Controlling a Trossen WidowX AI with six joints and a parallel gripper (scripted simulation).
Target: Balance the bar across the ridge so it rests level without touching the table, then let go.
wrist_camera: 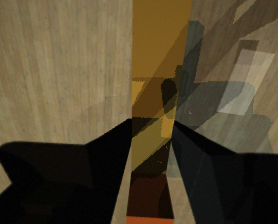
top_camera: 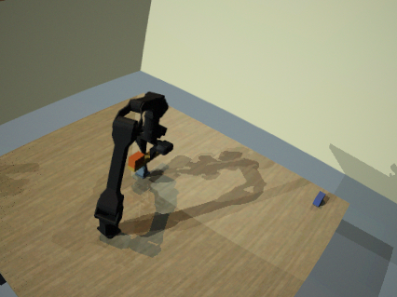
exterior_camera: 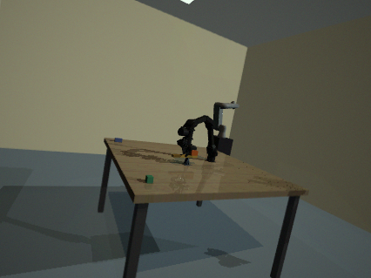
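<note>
Gripper [wrist_camera: 150, 137] clamps the yellow bar [wrist_camera: 161, 60] mid-length, so it hangs level over the pale ridge [top_camera: 140, 174] (contact unclear) above the bench [top_camera: 233, 239].

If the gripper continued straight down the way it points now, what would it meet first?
The gripper, shut on the yellow bar, points down at the table. Probably the light blue ridge under the bar comes first, though depth is unclear.
</note>
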